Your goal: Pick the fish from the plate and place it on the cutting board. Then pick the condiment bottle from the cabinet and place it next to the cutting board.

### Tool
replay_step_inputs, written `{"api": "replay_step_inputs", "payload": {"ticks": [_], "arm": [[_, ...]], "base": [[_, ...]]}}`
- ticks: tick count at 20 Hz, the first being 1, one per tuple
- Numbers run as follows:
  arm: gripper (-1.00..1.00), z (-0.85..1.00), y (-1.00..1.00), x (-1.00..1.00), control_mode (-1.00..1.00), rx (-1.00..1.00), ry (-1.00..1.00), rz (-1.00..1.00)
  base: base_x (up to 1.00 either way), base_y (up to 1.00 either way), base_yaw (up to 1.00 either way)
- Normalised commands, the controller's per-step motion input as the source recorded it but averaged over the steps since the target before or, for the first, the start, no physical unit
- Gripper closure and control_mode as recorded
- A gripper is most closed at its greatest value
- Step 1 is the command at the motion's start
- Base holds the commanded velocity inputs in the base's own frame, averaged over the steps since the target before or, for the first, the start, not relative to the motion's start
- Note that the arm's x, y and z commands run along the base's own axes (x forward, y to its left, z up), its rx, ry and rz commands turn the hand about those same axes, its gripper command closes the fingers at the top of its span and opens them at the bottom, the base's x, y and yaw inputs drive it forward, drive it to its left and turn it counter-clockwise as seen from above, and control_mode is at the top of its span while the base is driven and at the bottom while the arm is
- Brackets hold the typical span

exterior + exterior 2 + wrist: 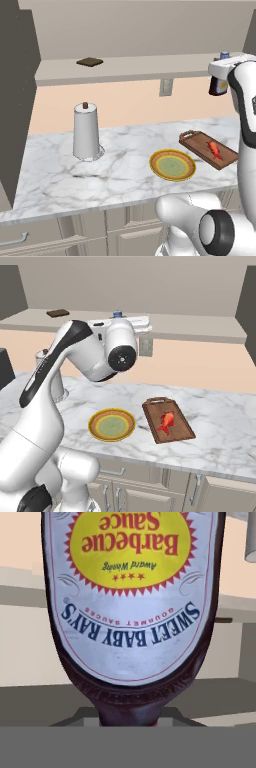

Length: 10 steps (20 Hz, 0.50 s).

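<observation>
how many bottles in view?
1: the barbecue sauce bottle, up at the cabinet shelf by the gripper. More could hide behind the arm.

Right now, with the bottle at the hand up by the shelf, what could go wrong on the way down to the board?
1. The condiment bottle sits very close to the hand camera and the fingertips hold it by the neck; it might slip.
2. The fish lies on the cutting board; a careless descent could knock it.
3. The plate sits close beside the board, so that side is tight for setting down.
</observation>
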Motion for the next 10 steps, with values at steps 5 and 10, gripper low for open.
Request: {"api": "replay_step_inputs", "payload": {"ticks": [5,10], "arm": [[1.00,-0.45,-0.06,-0.34,-1.00,0.00,0.00,0.00],[1.00,-0.39,-0.07,-0.32,-1.00,0.00,0.00,0.00]], "base": [[0.00,0.00,0.00],[0.00,0.00,0.00]]}}
